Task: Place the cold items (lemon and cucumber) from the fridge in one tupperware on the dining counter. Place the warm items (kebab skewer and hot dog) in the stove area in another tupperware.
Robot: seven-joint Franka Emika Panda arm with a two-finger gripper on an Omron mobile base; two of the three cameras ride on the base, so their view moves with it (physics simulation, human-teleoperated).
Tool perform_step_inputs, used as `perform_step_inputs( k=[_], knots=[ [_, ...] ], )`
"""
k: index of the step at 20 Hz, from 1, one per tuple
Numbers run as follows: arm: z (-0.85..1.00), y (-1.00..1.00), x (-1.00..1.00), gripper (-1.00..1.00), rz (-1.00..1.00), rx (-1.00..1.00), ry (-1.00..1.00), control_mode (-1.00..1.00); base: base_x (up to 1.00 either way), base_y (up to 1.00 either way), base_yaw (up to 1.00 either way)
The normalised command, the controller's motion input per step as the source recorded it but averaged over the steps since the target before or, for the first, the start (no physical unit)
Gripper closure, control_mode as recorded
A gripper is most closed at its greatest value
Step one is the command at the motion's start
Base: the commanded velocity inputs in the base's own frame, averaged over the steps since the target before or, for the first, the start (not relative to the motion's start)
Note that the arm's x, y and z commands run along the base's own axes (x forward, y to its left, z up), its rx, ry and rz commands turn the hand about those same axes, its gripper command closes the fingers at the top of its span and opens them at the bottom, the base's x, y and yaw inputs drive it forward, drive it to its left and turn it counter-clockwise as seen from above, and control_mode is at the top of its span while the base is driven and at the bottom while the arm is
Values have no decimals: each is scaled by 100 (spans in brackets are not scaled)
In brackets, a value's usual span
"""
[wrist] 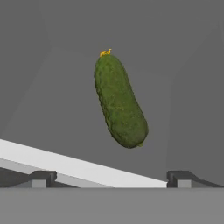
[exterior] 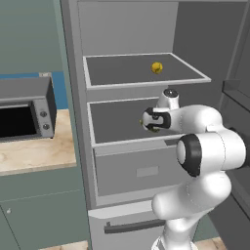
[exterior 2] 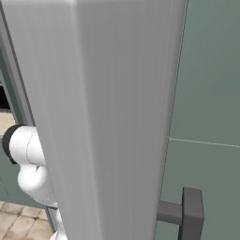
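My tool (wrist: 109, 179) spread wide, bottom of hand view, cucumber (wrist: 120, 101) mid-frame ahead on fridge shelf (wrist: 65, 164).

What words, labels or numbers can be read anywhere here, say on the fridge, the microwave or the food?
None can be read.
Microwave: two round knobs, no legible markings beside them.
Fridge: plain grey shelves and drawer front, no brand or sign.
Cucumber and lemon: no sticker or label.
Fridge door: blank surface.
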Motion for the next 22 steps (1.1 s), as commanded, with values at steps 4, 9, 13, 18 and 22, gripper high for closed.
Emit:
perform_step_inputs(
  k=[4,9,13,18,22],
  knots=[
    [-24,0,17,-100,0,0,0,-100,0,0,0],
    [-16,0,19,-100,0,0,0,-100,0,0,0],
    [-9,0,26,-100,0,0,0,-100,0,0,0],
    [-3,0,34,-100,0,0,0,-100,0,0,0],
    [-4,0,34,-100,0,0,0,-100,0,0,0]
  ],
)
